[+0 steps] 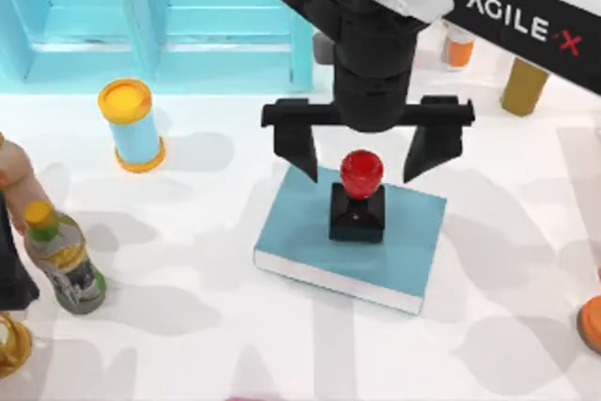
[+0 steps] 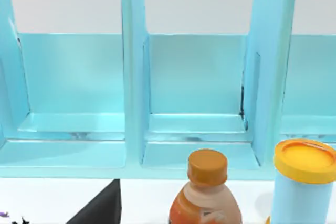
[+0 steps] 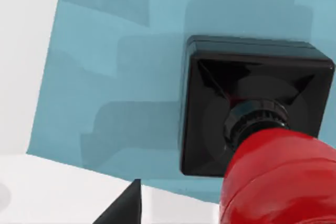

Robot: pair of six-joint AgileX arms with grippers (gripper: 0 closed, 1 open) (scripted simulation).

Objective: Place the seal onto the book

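Seal stands upright on the book, black square base flat on the teal cover, red ball knob on top. It sits near the middle of the cover, somewhat toward the far edge. The book lies flat on the white surface, about centre, turned slightly askew, white page edges facing the near side.

Right pincer hangs directly above the seal, spread wide: one finger to the left of the knob, one to the right, both clear of it with a visible gap on each side. Nothing is held. The right wrist view looks straight down the seal: knob close to the camera, base resting on the book cover, one dark fingertip at the frame edge, apart from the seal.

Left arm is parked at the left edge of the surface; I cannot tell how its pincer stands. Its wrist view faces the light-blue cabinet, with an orange-capped bottle and a yellow-lidded blue can in front.

Other items on the surface: blue can left of the book, well apart; green-label bottle near the left edge; small bottles at the far right.
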